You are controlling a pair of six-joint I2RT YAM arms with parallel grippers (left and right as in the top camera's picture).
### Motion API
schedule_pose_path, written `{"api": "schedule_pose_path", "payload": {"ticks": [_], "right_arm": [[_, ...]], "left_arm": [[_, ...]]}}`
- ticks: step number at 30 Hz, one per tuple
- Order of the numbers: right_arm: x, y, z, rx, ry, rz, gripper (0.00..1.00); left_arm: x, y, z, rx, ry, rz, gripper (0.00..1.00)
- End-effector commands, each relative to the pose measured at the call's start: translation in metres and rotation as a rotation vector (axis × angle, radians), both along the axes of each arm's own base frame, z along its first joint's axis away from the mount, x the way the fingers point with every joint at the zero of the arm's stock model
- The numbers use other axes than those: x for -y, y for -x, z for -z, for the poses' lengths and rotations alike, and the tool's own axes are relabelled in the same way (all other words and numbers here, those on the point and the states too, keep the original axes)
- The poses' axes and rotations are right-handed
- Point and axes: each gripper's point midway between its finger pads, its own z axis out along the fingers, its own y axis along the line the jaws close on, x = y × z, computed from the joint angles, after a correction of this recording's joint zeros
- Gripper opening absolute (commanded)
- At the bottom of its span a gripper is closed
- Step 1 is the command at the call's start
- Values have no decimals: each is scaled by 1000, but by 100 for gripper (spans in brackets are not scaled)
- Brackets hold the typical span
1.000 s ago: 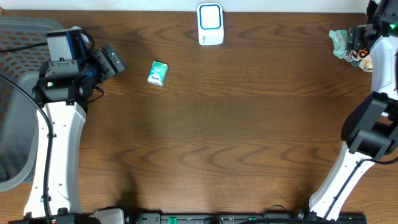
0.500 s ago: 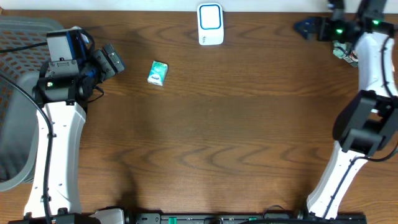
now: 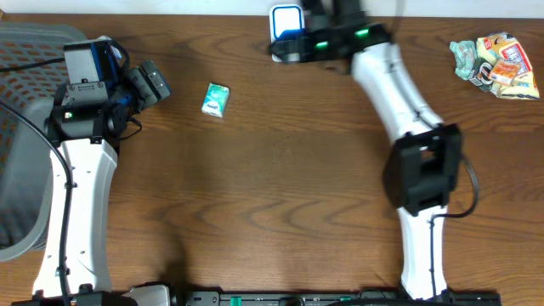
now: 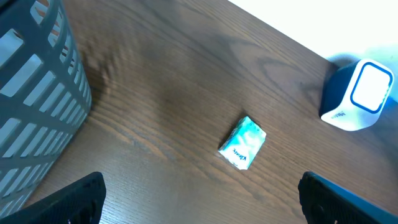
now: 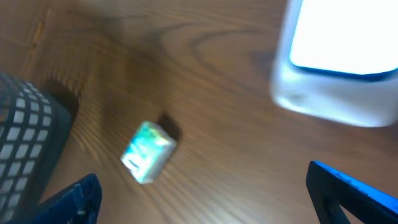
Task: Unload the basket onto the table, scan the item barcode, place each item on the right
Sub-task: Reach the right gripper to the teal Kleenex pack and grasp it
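The item, a small teal and white packet (image 3: 216,99), lies flat on the wooden table, left of centre at the back. It also shows in the left wrist view (image 4: 242,143) and, blurred, in the right wrist view (image 5: 148,151). The white and blue scanner (image 3: 287,19) stands at the back edge (image 4: 357,96) (image 5: 339,62). My left gripper (image 3: 151,83) hovers open to the left of the packet, nothing between its fingers (image 4: 205,205). My right gripper (image 3: 287,47) is open and empty (image 5: 205,199), right in front of the scanner and covering its lower part from above.
A grey slatted basket (image 3: 17,127) stands at the left table edge (image 4: 31,106) (image 5: 25,137). A pile of several crumpled packets (image 3: 497,64) lies at the back right corner.
My right arm has swung from the pile at the far right leftward to the scanner. The left arm and the packet have not moved.
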Motion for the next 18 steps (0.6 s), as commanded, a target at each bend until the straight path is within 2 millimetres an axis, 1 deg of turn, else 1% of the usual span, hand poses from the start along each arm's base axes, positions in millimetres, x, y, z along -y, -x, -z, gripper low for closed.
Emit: {"api": "schedule_pose_path", "payload": {"ticks": [1,3,5,6,8,16,18], "right_arm": [[-31,4,8,-59,8,171,99],[-55,11,18,-70,-3,147,98],[-78,19,35,-94,-14,130,95],[-85,23,44,-118,-17,133,92],[-95,31,58,-172,-30,140,89],[-136,54,104,-313,-122,62,89],[-140,59,116,-358,-131,69,88]], "left_arm": [[-3,0,-1,-1,-12,-8,98],[-3,0,-1,-1,-12,-8,98],[-3,0,-1,-1,-12,-8,98],[-3,0,-1,-1,-12,-8,98],[-3,0,-1,-1,-12,-8,98],[-3,0,-1,-1,-12,-8,98],[-3,0,-1,-1,-12,-8,98]]}}
